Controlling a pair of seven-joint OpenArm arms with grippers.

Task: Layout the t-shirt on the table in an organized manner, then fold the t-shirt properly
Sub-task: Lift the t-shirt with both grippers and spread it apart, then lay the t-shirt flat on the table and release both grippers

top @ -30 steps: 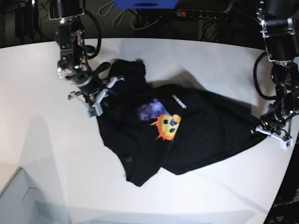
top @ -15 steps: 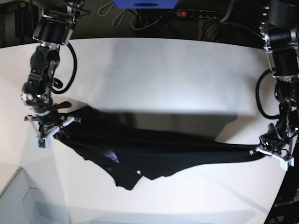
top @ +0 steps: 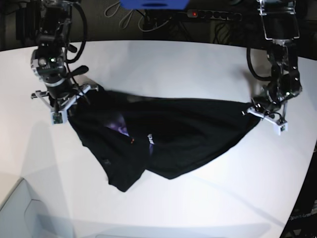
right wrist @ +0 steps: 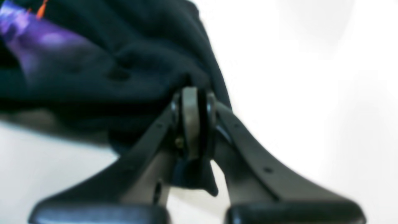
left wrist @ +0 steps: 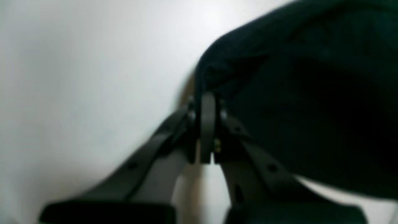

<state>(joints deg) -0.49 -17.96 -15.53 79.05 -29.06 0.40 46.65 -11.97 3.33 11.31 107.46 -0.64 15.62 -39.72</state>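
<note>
Layout stage, unfinished: the shirt [top: 163, 141] hangs stretched between both arms across the middle of the table [top: 173, 64], its lower part sagging and bunched toward 7 o'clock, print mostly hidden in folds (only a sliver of purple and some white lettering show). The right gripper [top: 60, 105], at 9 o'clock in the base view, is pressed together on one black edge of the cloth; its wrist view shows fabric bunched at the closed tips [right wrist: 190, 93]. The left gripper [top: 265, 115], at 3 o'clock, likewise pinches the opposite edge, cloth caught at its tips [left wrist: 206, 99]. Judged from this, the shirt is neither flat nor squared, and no fold has begun; spreading, smoothing and all folding remain. Compared with a second ago, the garment is no longer a crumpled heap with the sun face showing; the right arm has carried its end outward to 9 o'clock. Against half a second ago, the taut band has slackened and lies farther back, and the left gripper has moved in toward 3 o'clock
</note>
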